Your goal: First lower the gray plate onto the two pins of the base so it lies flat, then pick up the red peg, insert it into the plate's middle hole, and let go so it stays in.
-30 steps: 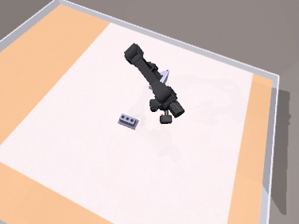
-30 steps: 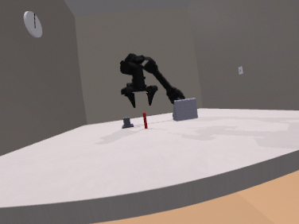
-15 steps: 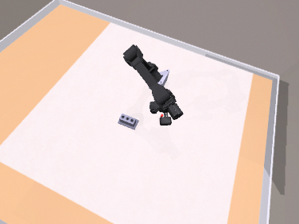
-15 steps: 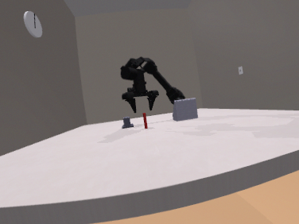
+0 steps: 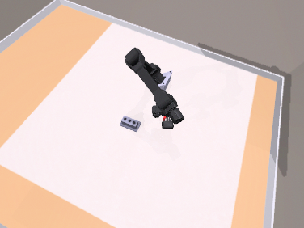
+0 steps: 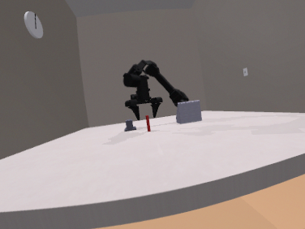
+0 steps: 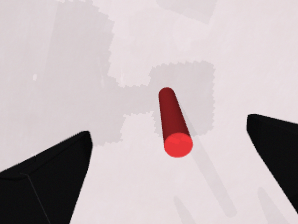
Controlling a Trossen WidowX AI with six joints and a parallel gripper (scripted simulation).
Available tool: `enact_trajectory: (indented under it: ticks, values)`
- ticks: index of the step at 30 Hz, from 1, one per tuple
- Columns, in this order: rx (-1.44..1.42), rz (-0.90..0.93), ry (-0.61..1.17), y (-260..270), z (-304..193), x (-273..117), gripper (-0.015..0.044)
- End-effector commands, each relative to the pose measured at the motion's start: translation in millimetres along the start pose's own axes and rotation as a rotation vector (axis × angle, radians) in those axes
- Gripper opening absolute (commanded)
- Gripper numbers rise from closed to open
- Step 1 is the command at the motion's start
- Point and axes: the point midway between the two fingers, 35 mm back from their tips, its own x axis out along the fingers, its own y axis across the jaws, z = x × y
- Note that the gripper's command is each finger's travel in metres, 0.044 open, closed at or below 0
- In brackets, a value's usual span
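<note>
With the pincer (image 5: 162, 115) (image 6: 147, 118) (image 7: 168, 130) wide open above the standing red peg (image 5: 164, 119) (image 6: 148, 123) (image 7: 173, 117), it should center, descend straight, and close without tipping it.
</note>
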Motion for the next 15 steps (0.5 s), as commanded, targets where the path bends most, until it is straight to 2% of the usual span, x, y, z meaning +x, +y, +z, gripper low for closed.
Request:
enact_trajectory:
  ticks: [1, 12, 15]
  values:
    - [-0.006, -0.003, -0.006, -2, 0, 7, 0.044]
    - [-0.006, -0.003, -0.007, -3, 0, 22, 0.044]
    - [-0.006, -0.003, -0.007, -3, 0, 22, 0.0361]
